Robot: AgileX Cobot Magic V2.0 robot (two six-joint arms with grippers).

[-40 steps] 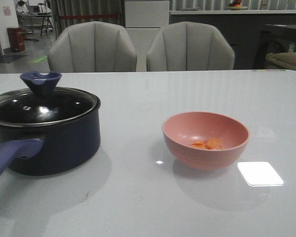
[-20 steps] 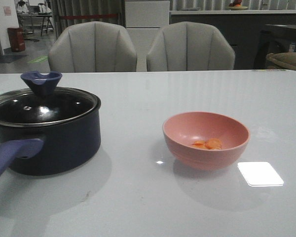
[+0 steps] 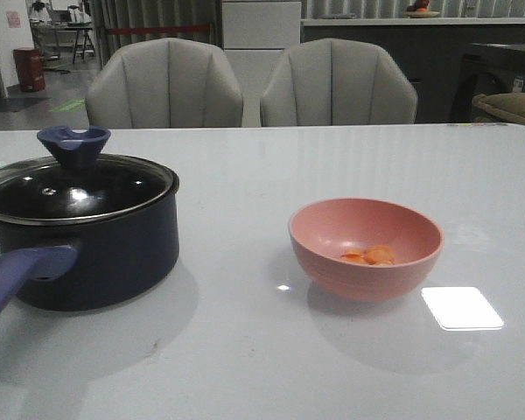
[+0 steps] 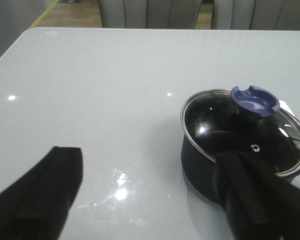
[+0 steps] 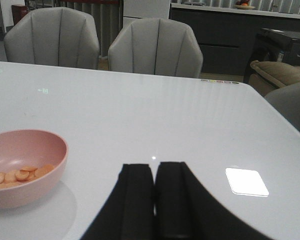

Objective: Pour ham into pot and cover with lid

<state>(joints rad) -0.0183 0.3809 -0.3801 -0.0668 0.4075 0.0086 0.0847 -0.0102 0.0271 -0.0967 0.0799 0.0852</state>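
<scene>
Your ham (image 3: 368, 255) lies as a few thin orange slices in the bottom of the pink bowl (image 3: 365, 248), which stands on the white table (image 3: 271, 175) to the right of centre. Well apart to its left you have the dark navy pot (image 3: 87, 241), its long blue-purple handle (image 3: 16, 276) pointing toward the near left edge. The glass lid (image 3: 70, 191) already sits on the pot, blue knob (image 3: 73, 144) up.

Your left gripper (image 4: 150, 195) hangs above the table near the pot with its fingers (image 4: 40, 197) spread wide, holding nothing. Your right gripper (image 5: 155, 200) hovers beside the bowl with its two fingers pressed together, nothing between them.

Two grey chairs (image 3: 245, 83) stand behind the far edge of the table.
</scene>
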